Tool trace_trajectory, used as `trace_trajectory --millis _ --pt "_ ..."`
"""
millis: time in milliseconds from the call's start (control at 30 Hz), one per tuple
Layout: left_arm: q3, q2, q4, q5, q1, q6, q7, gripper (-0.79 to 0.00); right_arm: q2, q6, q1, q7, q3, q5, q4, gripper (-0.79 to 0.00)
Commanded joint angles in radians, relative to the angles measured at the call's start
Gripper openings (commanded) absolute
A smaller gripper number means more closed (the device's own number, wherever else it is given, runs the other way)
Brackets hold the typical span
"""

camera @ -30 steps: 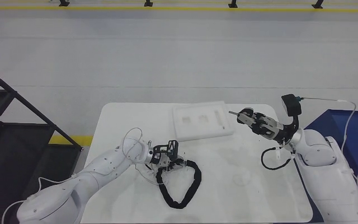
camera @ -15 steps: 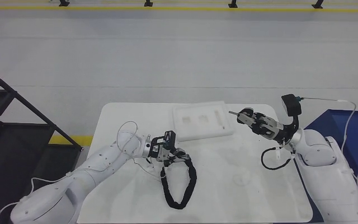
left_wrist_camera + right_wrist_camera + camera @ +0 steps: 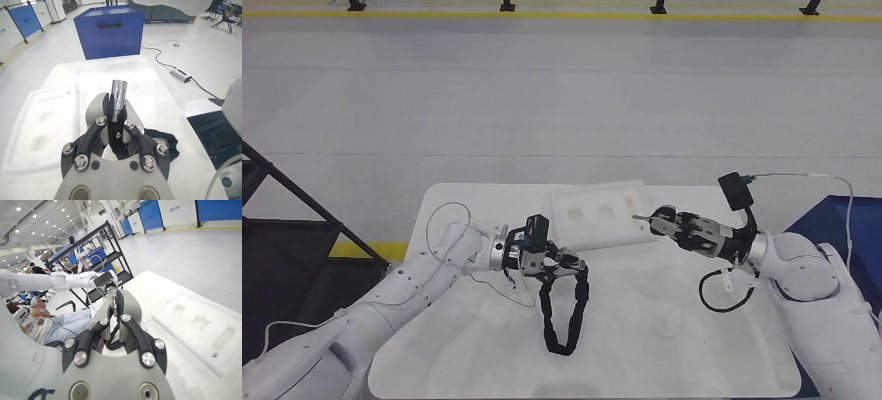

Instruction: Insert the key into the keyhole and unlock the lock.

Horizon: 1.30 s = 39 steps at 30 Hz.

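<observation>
Above table (image 3: 692,340), left gripper (image 3: 115,108) clamps lock (image 3: 118,91) at 10 o'clock, right gripper (image 3: 660,218) pinches key (image 3: 640,217) at 1; I'd align them next.

The white bench (image 3: 672,340), rounded at its corners, carries a white foam tray (image 3: 592,236) at its far middle, with three rectangular recesses in its top. Nearer, left of centre, the loop of a black chain lock (image 3: 557,346) hangs from the left gripper above the bench.
</observation>
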Motion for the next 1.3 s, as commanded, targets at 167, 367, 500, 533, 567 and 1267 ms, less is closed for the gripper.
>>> trace_trajectory --millis 167,367,500,533,567,1267 --pt "-0.036 0.039 -0.123 0.002 -0.012 0.000 -0.021 -0.785 0.015 0.112 -0.006 0.153 -0.015 0.071 -0.076 -0.785" --pt "-0.087 0.061 -0.210 0.057 -0.009 0.010 0.024 -0.785 0.024 0.175 -0.001 0.249 -0.036 0.132 -0.112 -0.785" --pt "-0.113 0.070 -0.244 0.122 0.006 0.032 0.061 -0.785 0.030 0.204 -0.004 0.266 -0.028 0.118 -0.140 -0.785" --pt "-0.117 0.071 -0.250 0.135 0.010 0.039 0.070 -0.785 0.031 0.210 -0.006 0.264 -0.024 0.110 -0.145 -0.785" --pt "-0.121 0.071 -0.254 0.145 0.013 0.044 0.080 -0.785 0.033 0.215 -0.009 0.258 -0.020 0.101 -0.150 -0.785" --pt "-0.134 0.069 -0.246 0.156 0.048 0.100 0.100 -0.785 0.035 0.259 -0.025 0.215 -0.012 0.053 -0.177 -0.785"
